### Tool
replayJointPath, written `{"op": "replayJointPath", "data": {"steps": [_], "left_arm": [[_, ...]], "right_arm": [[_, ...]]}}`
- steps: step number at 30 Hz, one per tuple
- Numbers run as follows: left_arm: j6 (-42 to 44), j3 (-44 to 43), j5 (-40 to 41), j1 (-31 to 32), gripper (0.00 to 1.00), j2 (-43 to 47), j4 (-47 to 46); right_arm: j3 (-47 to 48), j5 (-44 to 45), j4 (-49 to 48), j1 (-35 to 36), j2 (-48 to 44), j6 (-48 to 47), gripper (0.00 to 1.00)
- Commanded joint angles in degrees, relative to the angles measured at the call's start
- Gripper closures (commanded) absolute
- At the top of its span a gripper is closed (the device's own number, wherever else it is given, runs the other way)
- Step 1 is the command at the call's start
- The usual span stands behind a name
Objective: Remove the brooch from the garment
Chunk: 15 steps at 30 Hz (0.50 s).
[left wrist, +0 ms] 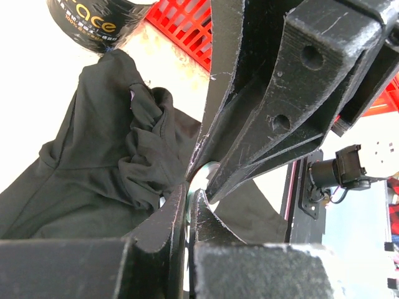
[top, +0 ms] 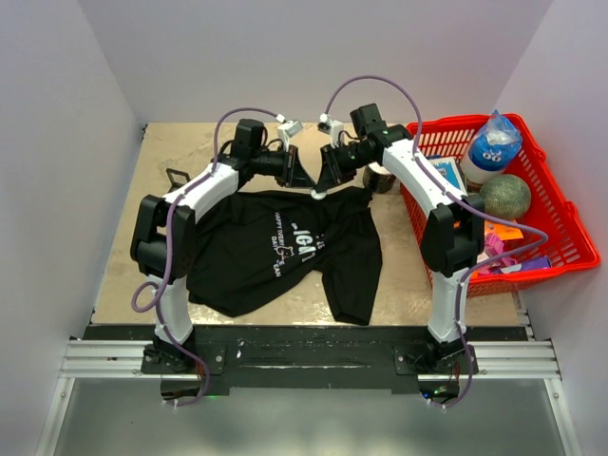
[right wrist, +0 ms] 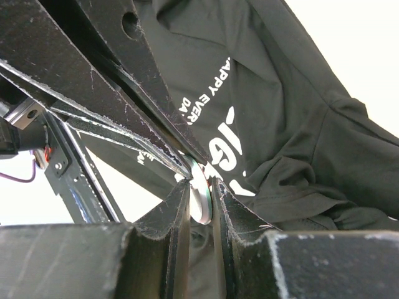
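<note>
Above the garment (top: 275, 252), both tools (left wrist: 189, 194) (right wrist: 201, 185) pinch 1 disc (right wrist: 202, 207).

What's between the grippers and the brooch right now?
Nothing visible: the right gripper pinches the round pale brooch at the shirt's far edge, and the shut left gripper's tips meet it too.

Shirt (right wrist: 299, 124), chest, white print: "APPY EVER", with "DA" beneath; the larger characters are partly hidden. Roll (left wrist: 93, 25), 11 o'clock in left wrist view: gold "ace".
</note>
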<state>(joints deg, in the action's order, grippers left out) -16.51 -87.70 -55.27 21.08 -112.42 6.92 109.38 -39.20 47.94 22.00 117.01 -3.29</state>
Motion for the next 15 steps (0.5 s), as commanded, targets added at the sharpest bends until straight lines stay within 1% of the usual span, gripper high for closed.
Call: {"op": "replayJointPath", "data": {"steps": [1,4,9,10,11,12,14,15], "left_arm": [[-6.51,-1.51,-6.79,1.95,1.00,2.73,-8.15],[-6.78,-1.25,-6.78,1.86,1.00,2.65,-8.32],[-7.48,-1.07,-6.35,1.86,1.00,2.47,-8.85],[-7.48,-1.16,-6.26,1.86,1.00,2.47,-8.85],[-7.57,-1.07,-6.26,1.86,1.00,2.38,-8.94],[-7.57,-1.07,-6.35,1.77,1.00,2.47,-8.94],[-7.31,-0.98,-6.52,1.60,1.00,2.38,-8.85],[-6.78,-0.98,-6.43,1.42,1.00,2.38,-8.42]], "right_arm": [[1.36,3.16,-5.40,1.20,2.35,2.85,0.93],[1.53,3.25,-6.81,1.12,2.69,6.54,0.89],[2.94,4.92,-7.86,1.03,4.10,9.87,0.88],[3.03,5.27,-7.87,0.94,4.36,10.14,0.86],[3.12,5.27,-7.95,1.03,4.54,10.41,0.83],[3.38,5.10,-7.69,1.03,4.72,10.84,0.75],[3.38,3.44,-7.95,0.42,4.98,11.20,0.70],[3.47,1.43,-8.13,0.15,4.81,11.11,0.66]]}}
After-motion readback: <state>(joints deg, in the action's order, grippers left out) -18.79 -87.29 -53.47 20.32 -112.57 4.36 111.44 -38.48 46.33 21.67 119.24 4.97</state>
